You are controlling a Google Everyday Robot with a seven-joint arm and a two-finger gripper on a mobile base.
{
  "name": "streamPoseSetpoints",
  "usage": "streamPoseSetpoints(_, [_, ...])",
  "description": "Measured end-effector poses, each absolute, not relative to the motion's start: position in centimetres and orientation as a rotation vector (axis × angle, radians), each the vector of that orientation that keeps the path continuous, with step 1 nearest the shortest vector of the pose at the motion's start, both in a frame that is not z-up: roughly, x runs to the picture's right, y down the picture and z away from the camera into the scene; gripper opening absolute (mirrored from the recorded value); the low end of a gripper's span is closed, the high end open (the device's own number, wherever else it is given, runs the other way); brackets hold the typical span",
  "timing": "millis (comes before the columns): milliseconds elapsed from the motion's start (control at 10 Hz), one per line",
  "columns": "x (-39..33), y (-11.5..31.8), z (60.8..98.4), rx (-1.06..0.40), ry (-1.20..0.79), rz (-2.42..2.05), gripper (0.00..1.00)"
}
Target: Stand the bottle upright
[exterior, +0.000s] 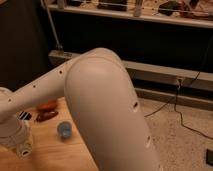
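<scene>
The bottle (45, 116) looks to be the small slim thing with dark and reddish marks lying on its side on the wooden table (50, 150), just under my forearm. My big white arm (105, 110) fills the middle of the camera view and hides much of the table. My gripper (17, 142) is at the lower left edge, over the table and left of the bottle, and its white wrist housing and a beige finger show.
A small round blue cup (64, 129) stands on the table right of the bottle. A flat black striped case (25, 116) lies to the left, and an orange object (48, 105) sits behind. Dark shelving (130, 15) and floor cables (175, 105) lie beyond.
</scene>
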State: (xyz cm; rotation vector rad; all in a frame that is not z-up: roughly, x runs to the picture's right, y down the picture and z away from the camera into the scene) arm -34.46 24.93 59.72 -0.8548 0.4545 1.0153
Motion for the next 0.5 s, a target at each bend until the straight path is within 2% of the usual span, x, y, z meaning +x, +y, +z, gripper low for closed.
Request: streamPoseSetpoints(500, [-32.8, 24.1, 58.5, -1.025, 0.426, 1.151, 0.28])
